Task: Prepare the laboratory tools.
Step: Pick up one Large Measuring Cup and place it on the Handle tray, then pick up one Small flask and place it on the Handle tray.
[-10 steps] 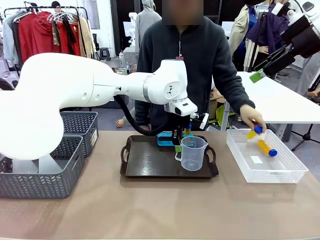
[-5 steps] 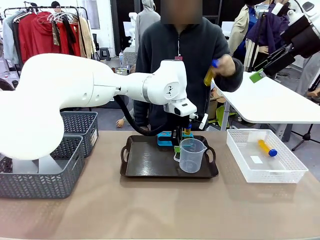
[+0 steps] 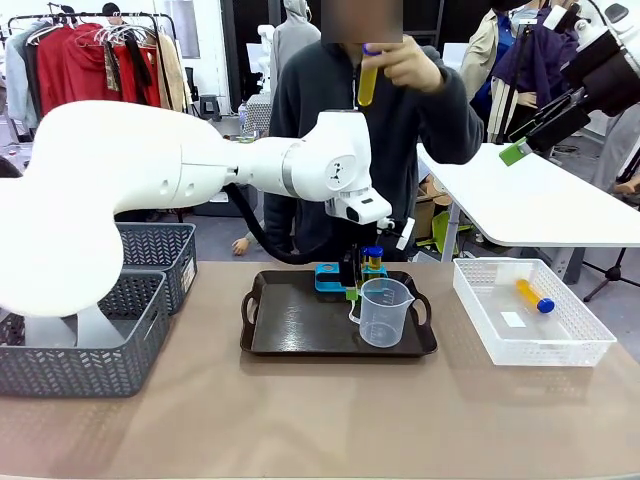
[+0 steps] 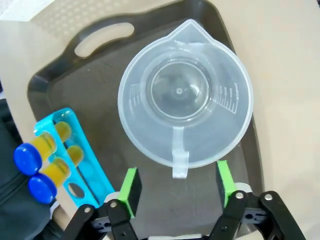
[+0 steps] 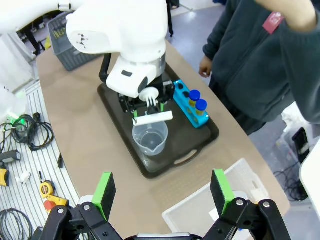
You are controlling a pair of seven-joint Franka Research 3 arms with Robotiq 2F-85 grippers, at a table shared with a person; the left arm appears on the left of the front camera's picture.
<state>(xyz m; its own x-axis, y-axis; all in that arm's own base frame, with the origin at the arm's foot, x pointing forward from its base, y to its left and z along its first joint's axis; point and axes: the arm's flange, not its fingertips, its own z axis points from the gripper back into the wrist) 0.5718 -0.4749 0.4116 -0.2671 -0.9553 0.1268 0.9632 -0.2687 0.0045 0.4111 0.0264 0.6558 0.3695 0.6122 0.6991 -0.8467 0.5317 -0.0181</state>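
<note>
Left gripper (image 4: 177, 181) spread wide, flanking measuring cup (image 4: 185, 92) handle, no contact; right gripper (image 5: 162, 192) spread wide, empty.

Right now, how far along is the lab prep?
Done: two tubes stand in the rack, cup on the tray. In hand: the person's hand holds a third tube up; the left hand is open astride the cup's handle. Left: one tube in the clear bin.

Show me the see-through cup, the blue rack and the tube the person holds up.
measuring cup (image 4: 185, 92): left wrist view, on its clear bottom.
blue tube rack (image 4: 90, 169): left wrist view, on its side wall.
held tube (image 3: 367, 85): front view, on its amber middle.
</note>
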